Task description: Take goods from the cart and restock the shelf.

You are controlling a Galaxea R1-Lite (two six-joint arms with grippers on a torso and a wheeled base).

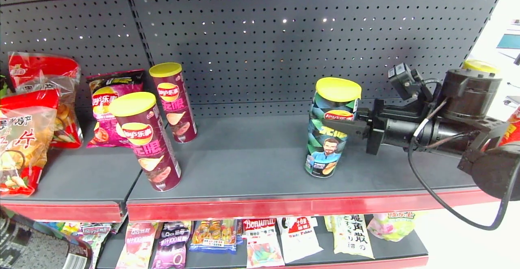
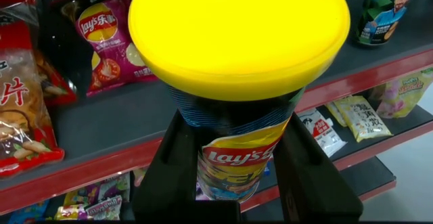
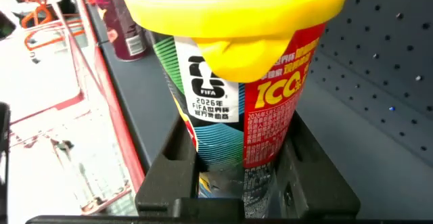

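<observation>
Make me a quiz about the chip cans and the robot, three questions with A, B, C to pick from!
1. Where is the green can?
A) on the grey shelf, to the right of the purple cans
B) on the floor
C) down among the snack bags

2. How many purple cans are on that shelf?
A) one
B) two
C) four

3. What is the right gripper doing?
A) jaws wide open, holding nothing
B) holding a bag
C) jaws shut on the green can

Answers:
1 A, the green can is on the shelf and both purple cans are off to its left.
2 B, one purple can stands in front and one behind it.
3 C, the jaws clasp the green can's upper part.
</observation>
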